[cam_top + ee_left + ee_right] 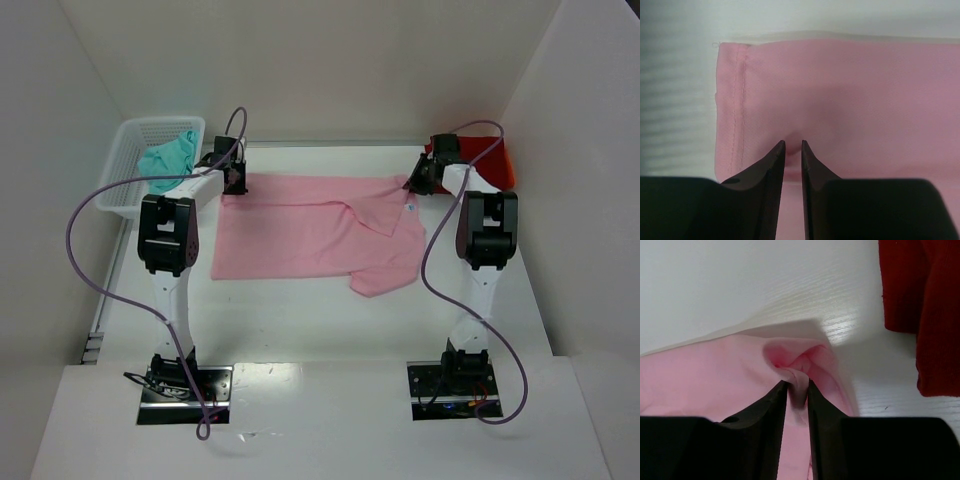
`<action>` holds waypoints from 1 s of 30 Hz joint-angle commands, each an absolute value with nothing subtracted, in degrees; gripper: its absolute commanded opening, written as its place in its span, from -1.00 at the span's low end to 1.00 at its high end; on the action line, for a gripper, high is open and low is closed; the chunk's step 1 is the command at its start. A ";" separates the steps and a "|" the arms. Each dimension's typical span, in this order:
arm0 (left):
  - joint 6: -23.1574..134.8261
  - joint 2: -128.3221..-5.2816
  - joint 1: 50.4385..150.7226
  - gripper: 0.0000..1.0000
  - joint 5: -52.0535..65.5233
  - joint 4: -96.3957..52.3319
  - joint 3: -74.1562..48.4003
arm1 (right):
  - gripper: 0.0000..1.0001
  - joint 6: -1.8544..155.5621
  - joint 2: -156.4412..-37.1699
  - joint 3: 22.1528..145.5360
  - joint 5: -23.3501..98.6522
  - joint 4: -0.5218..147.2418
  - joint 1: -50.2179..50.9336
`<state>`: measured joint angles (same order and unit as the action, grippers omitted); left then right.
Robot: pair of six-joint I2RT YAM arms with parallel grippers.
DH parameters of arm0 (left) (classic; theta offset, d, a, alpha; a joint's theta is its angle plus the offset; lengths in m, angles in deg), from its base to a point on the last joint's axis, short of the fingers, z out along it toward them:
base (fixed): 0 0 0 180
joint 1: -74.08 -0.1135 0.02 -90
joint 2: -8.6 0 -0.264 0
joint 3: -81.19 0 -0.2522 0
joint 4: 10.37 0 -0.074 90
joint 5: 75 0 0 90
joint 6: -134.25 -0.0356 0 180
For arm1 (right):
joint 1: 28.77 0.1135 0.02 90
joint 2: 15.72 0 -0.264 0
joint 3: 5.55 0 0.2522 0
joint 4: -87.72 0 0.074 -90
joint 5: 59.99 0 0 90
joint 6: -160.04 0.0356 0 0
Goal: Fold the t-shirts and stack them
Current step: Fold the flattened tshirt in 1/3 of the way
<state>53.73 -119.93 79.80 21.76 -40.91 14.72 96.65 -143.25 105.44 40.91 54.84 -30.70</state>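
Pink soft-cloth t-shirt (320, 230) lies spread across the middle of the white tabletop (330, 320). Left pincer (793, 142) is clamped on a small pinch of cloth beside the hemmed corner at its upper left. Right pincer (797, 385) is clamped on a bunched fold at its upper right, near the bright red cloth t-shirt (920, 315). The far edge probably folds toward the near one: raise both corners evenly, keep the edge taut, and avoid dragging the red shirt. A teal cloth t-shirt (170, 158) sits in the white plastic mesh basket (120, 165), upper left.
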 commanded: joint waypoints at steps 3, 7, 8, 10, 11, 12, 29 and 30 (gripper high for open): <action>54.45 -119.46 79.44 -0.44 21.94 -40.40 17.43 | -0.34 94.39 -144.32 109.72 40.21 50.58 -30.97; 54.45 -118.84 79.44 -0.36 21.94 -40.40 19.71 | -0.28 94.38 -140.63 110.34 40.21 50.58 -31.49; 54.45 -118.84 79.44 -0.26 21.94 -40.40 20.33 | -0.26 94.38 -139.05 111.30 39.60 50.58 -31.49; 54.45 -118.84 79.44 -0.13 21.24 -40.40 22.44 | -0.19 94.38 -137.20 114.72 39.59 50.05 -31.49; 54.45 -118.84 79.44 -0.13 21.24 -40.40 23.14 | -0.15 94.38 -137.19 115.78 39.59 50.05 -31.49; 54.45 -118.84 79.44 -0.07 20.63 -40.40 23.84 | -0.15 94.38 -136.41 116.83 39.59 50.05 -31.49; 56.74 -123.67 80.58 -0.71 17.62 -37.14 25.35 | -0.99 97.90 -142.46 114.48 47.68 56.29 -28.33; 56.74 -123.67 80.58 -0.75 17.63 -37.14 25.34 | -0.99 97.90 -143.42 114.47 47.68 56.29 -28.33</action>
<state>56.27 -122.83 80.21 18.02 -38.88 25.84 97.87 -140.74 115.91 46.61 53.84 -29.68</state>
